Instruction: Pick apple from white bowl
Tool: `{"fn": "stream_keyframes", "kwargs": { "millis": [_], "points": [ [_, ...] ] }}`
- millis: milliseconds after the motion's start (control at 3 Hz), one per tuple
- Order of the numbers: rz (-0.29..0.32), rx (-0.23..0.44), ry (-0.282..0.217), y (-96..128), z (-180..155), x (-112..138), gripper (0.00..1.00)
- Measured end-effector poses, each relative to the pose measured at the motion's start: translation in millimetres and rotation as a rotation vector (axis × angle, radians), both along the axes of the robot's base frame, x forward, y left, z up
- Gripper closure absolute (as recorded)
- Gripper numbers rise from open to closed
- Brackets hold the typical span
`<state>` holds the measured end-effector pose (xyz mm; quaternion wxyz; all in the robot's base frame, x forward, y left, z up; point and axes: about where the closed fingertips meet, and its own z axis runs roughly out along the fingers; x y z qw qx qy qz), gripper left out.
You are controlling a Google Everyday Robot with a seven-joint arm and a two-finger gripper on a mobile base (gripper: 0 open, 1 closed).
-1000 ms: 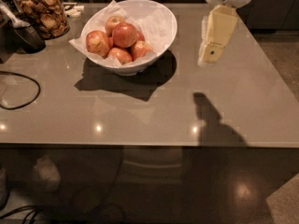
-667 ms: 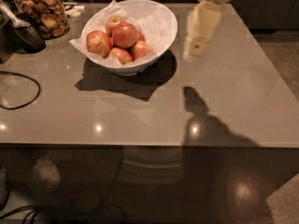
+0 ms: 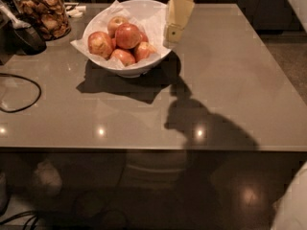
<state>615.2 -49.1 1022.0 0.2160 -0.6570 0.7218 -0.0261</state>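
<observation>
The white bowl [image 3: 125,70] stands at the back left of the grey table, lined with crinkled white paper that sticks past the rim. Several apples lie in it. The apple [image 3: 128,35], the largest and most evenly deep red, sits on top in the middle. A paler apple [image 3: 116,22] lies behind it, and one with a yellowish blotch [image 3: 99,44] lies at its left. The gripper [image 3: 173,31] hangs from the top edge, just right of the bowl's rim, above the table, its cream fingers pointing down. It holds nothing.
A glass jar of brown snacks [image 3: 42,12] stands at the back left. A dark scoop-like object [image 3: 24,32] lies beside it. A black cable [image 3: 19,92] loops at the left edge. The table's front edge [image 3: 153,149] runs across the middle; dark floor lies below.
The gripper has moved left across the table, from well right of the bowl to right beside its rim. Its shadow moved left with it.
</observation>
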Motion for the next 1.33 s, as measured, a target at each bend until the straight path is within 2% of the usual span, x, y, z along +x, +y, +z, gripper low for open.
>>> {"fn": "stream_keyframes", "kwargs": {
  "millis": [333, 1000, 1333],
  "points": [
    [-0.006, 0.107, -0.023, 10, -6, 15, 0.0],
    [0.095, 0.3, 0.01, 65, -3, 56, 0.0],
    [0.095, 0.3, 0.01, 65, -3, 56, 0.0]
  ]
}}
